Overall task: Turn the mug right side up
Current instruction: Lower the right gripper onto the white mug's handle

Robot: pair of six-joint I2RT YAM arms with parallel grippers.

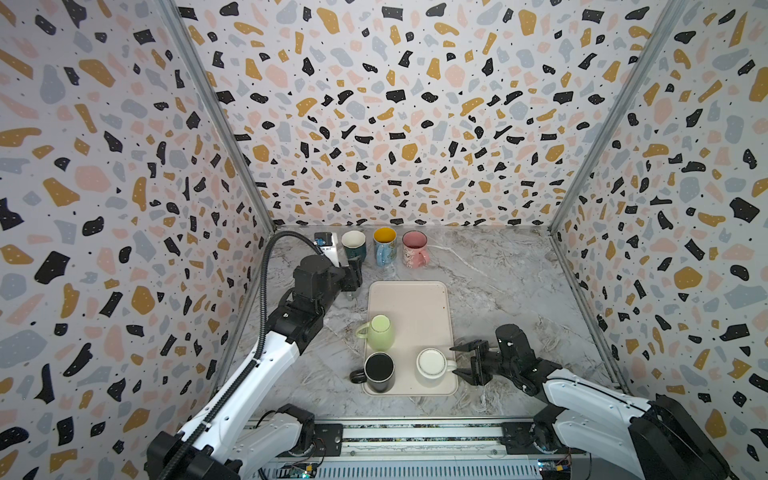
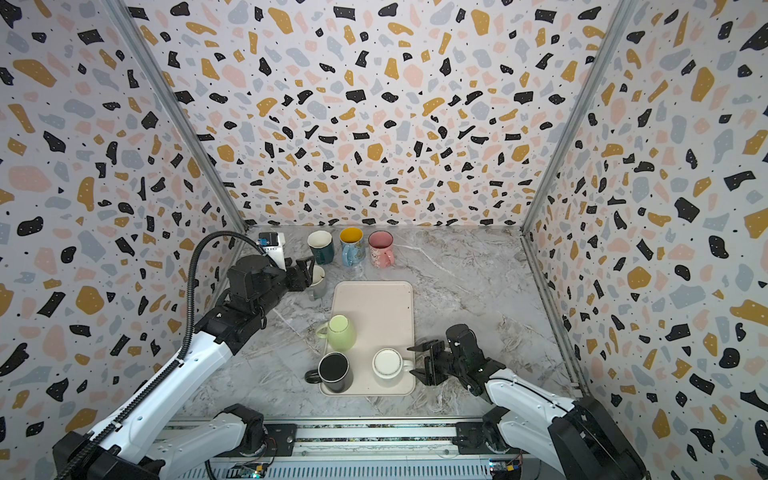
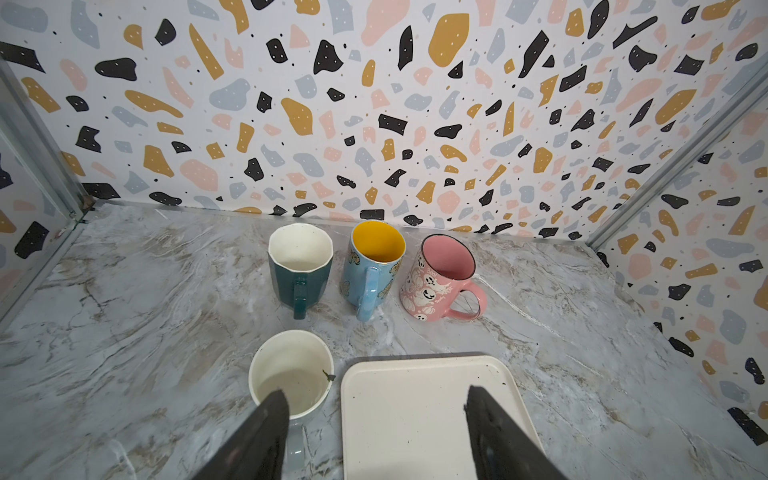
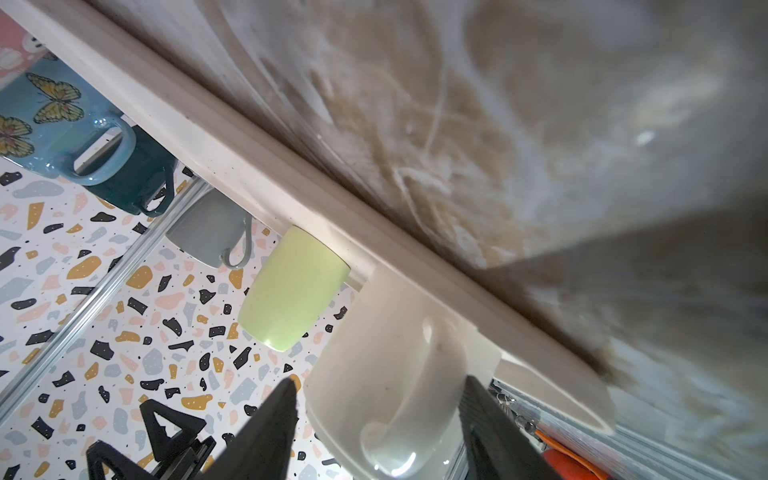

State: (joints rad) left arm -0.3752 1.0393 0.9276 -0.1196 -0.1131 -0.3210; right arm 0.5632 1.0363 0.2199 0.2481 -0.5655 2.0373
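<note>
Near right: right gripper (image 1: 460,360), jaws open, either side of the white mug's (image 1: 432,362) handle. Mug sits upside down on tray (image 1: 415,299), near right corner. Black mug (image 1: 379,371) near left; green mug (image 1: 381,332) just beyond it. Farther, left gripper (image 3: 376,415), jaws open, over grey mug (image 3: 291,374), just left of tray. Far mugs (image 1: 384,245) upright along the far wall.

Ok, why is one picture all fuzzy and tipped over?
Right wrist view: the camera sits very close to the marble table, so it smears out of focus, and the view is rolled, so the white mug looks tipped. Left wrist view: sharp, only the near jaws soft. Both top views: sharp and evenly lit.
</note>
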